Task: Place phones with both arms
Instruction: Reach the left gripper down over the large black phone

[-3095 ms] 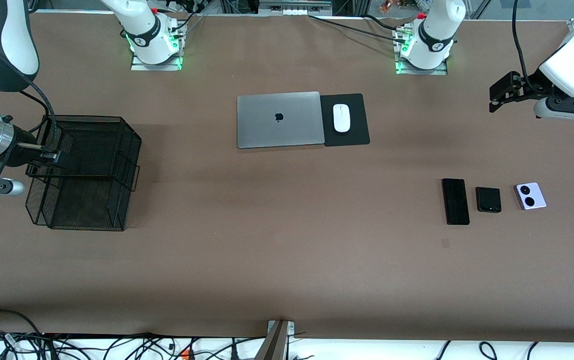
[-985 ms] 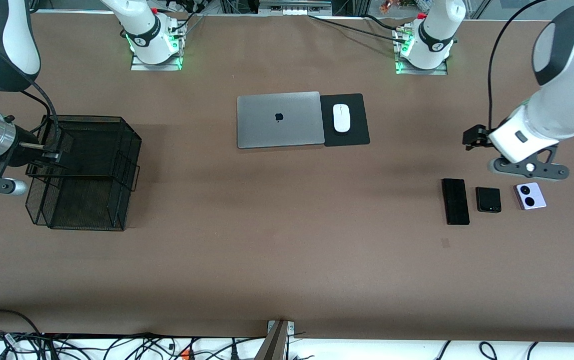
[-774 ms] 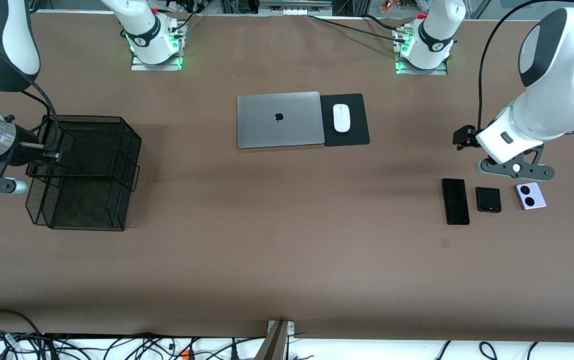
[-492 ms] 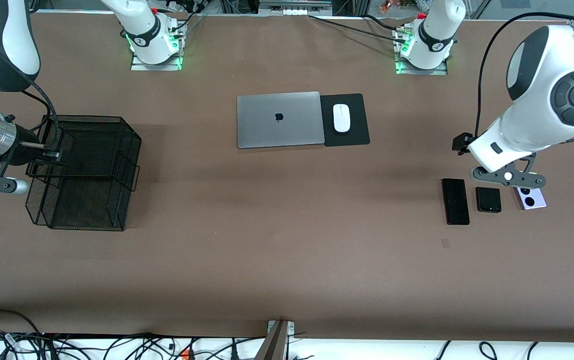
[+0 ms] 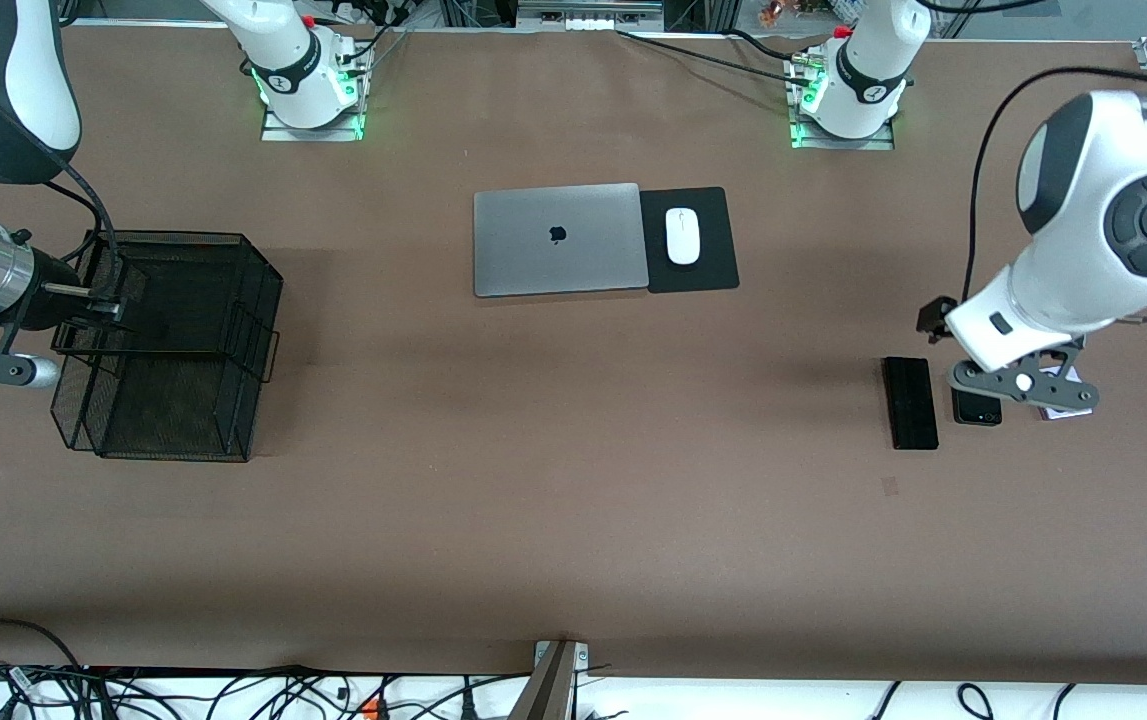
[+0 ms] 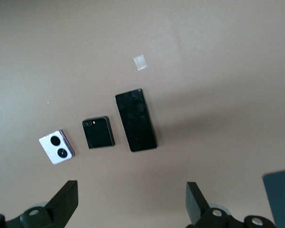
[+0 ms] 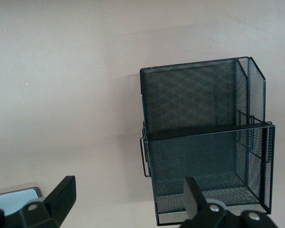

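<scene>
The left gripper hangs over the tabletop at the left arm's end, fingers spread wide. Three phones lie there in a row, apart from one another: the long phone, the small squarish phone beside it, then the two-circle phone. The middle one lies between the fingers' lines. The right gripper hangs over the mesh basket, fingers parted.
</scene>
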You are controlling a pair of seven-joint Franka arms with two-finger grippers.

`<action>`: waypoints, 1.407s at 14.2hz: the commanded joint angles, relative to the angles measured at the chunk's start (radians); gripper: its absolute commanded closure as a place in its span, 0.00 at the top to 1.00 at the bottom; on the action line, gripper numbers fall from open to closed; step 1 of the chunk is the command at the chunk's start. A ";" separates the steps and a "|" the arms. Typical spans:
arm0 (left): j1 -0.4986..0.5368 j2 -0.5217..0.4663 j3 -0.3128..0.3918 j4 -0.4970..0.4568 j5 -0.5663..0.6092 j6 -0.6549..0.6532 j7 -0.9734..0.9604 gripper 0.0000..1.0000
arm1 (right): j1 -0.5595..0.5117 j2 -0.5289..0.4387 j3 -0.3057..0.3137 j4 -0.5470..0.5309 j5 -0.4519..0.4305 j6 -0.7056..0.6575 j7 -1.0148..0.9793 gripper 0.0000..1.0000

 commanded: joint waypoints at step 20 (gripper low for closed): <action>0.194 0.143 -0.006 -0.414 -0.140 0.728 -0.081 1.00 | 0.002 -0.008 0.004 -0.003 0.006 -0.011 0.001 1.00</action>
